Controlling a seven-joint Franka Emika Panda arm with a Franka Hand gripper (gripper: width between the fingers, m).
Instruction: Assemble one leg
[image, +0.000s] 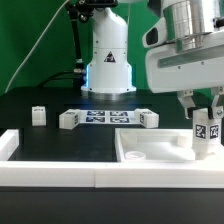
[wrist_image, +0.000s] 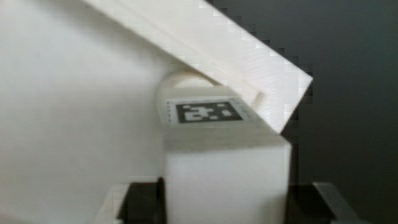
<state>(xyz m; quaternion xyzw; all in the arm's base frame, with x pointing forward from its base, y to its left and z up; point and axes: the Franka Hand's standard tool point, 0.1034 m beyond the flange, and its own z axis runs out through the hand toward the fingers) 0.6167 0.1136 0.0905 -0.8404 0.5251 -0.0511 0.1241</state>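
pincer (image: 205, 118) is clamped on the leg (image: 207, 137) at the panel (image: 150, 152) corner, so i'd hold it dead upright and ease it in slowly rather than forcing it.

White glossy arm (image: 108, 40) with a black warning triangle (image: 110, 62), a blue glow (image: 88, 73), and a dark-fingered pincer (image: 205, 118).

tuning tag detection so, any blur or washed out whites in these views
exterior view: evenly lit and fairly sharp, the leg stands out clearly; wrist view: soft focus, white panel nearly blown out with little surface detail, the leg's tag fuzzy but legible
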